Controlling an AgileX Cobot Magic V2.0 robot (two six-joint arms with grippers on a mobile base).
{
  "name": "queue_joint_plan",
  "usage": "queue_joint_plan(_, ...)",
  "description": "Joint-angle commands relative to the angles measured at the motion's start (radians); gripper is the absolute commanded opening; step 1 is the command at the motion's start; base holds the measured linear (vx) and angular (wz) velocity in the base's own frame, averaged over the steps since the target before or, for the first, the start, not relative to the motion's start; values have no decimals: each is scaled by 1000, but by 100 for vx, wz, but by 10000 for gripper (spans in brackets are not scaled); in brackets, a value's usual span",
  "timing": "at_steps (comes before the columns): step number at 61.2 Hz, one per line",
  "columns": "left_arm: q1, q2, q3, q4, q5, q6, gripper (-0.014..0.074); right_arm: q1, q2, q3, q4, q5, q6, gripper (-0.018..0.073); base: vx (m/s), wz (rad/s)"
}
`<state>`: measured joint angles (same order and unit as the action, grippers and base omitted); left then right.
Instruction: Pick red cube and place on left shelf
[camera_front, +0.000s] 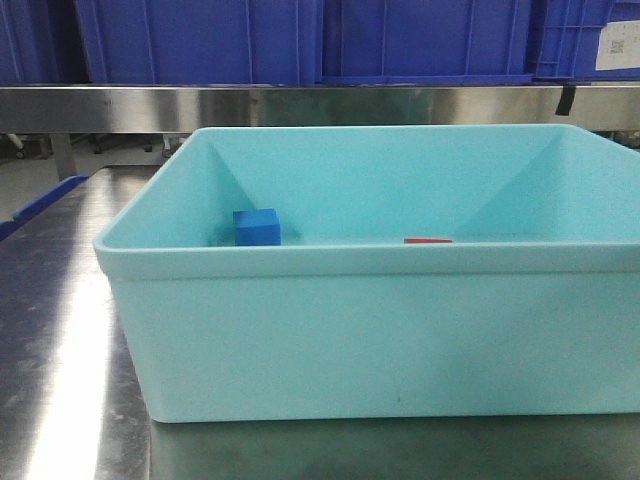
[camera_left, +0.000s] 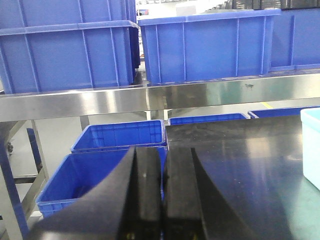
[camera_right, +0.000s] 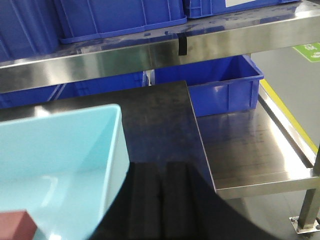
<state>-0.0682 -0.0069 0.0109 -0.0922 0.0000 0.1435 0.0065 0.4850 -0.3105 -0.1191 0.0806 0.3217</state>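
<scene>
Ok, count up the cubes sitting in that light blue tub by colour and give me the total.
red cube: 1
blue cube: 1
Total: 2, both inside the turquoise tub.

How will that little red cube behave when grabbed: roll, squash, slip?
The red cube has flat faces and rests flat in the bin, so it likely won't roll. Its straight edges suggest it is stiff. Being small, it is probably light, though its material cannot be told.

Left end effector (camera_left: 163, 172) pads nearly closed, blue crates (camera_left: 210, 47) on left shelf (camera_left: 150, 100), dark tabletop (camera_left: 240, 155)
</scene>
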Motion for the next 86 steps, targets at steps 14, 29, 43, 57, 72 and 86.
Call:
queue_joint_plan(14, -4, 7, 22, -6, -83, 1, 106, 36, 389, -377, -2, 33, 2, 60, -2, -11)
queue_joint_plan(29, -4, 7, 22, -6, -83, 1, 106, 212, 658, -584, -2, 131, 2, 60, 0, 0)
queue_joint_plan(43, -4, 7, 22, -6, -83, 1, 106, 378, 828, -663, -3, 134, 2, 60, 0, 0)
queue_joint_plan(57, -4, 7, 22, -6, -83, 1, 106, 483, 933, -671, -3, 137, 2, 62, 0, 0)
queue_joint_plan(72, -4, 7, 22, -6, -83, 1, 106, 545, 989, -671, -3, 133, 1, 440, 0, 0)
queue_joint_plan(86, -4, 7, 22, -6, -83, 1, 106, 553, 997, -671, -3, 157, 1, 627, 0, 0)
